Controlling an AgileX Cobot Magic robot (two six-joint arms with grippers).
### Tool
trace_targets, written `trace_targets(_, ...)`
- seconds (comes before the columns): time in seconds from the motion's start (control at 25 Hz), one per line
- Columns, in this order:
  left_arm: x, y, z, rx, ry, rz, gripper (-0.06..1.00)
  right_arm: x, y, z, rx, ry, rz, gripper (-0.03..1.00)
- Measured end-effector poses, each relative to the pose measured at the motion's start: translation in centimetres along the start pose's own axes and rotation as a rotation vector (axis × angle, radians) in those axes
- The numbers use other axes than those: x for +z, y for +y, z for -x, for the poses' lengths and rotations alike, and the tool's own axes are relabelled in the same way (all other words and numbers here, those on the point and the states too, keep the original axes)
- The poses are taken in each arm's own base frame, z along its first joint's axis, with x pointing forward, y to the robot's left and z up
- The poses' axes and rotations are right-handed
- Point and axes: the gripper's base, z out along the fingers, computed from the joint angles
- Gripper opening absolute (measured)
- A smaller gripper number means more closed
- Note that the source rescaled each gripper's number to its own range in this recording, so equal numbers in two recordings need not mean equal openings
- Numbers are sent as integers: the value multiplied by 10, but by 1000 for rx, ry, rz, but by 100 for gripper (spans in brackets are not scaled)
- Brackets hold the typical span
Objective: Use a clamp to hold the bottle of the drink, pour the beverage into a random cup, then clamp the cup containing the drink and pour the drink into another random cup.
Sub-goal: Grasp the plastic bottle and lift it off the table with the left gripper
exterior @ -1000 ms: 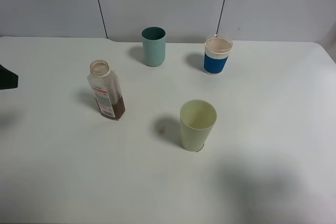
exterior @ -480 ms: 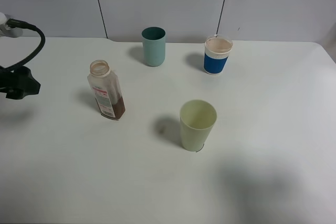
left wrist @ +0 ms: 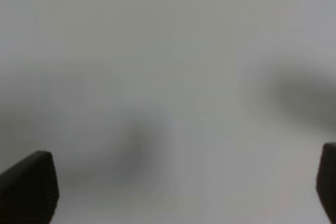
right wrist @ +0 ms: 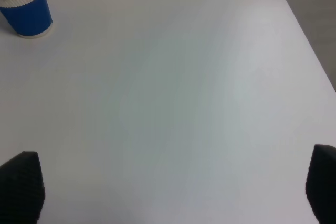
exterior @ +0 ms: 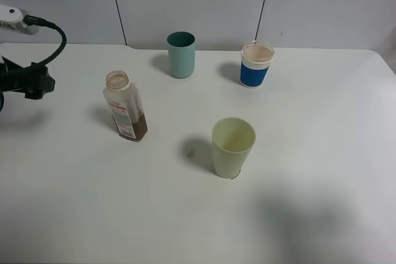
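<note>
A clear bottle [exterior: 125, 106] with no cap and a little brown drink at its bottom stands left of centre on the white table [exterior: 322, 128]. A teal cup [exterior: 180, 55] and a blue-and-white paper cup [exterior: 256, 65] stand at the back. A pale green cup [exterior: 232, 148] stands in the middle. My left gripper [exterior: 38, 83] hovers at the far left, well apart from the bottle. In the left wrist view the left gripper [left wrist: 178, 184] is open over bare, blurred table. My right gripper [right wrist: 172, 184] is open and empty, with the paper cup [right wrist: 23, 9] far from it.
The table's right edge [right wrist: 310, 40] shows in the right wrist view. A black cable [exterior: 52, 41] loops over the left arm. A grey panelled wall [exterior: 198, 1] stands behind the table.
The left arm has come further into view from the left edge and moved toward the back and right, nearer the bottle. Bottle and cups have not moved.
</note>
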Motion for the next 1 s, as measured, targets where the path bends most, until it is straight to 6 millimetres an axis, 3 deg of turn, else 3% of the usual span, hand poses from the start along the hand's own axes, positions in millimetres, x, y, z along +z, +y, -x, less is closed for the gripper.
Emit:
trace_targets(0.28, 5, 2, 12, -85, -135, -46, 100, 0, 0, 0, 0, 0, 0, 100)
trace_targets(0.56, 28, 30, 1, -136, -122, -180, 100, 0, 0, 0, 0, 0, 0, 100)
trace_targets(0.8, 45, 57, -25, -35, -45, -274, 100, 0, 0, 0, 0, 0, 0, 100)
trace_targets(1.0, 54, 54, -39, 200, -74, -447, 100, 0, 0, 0, 0, 0, 0, 100)
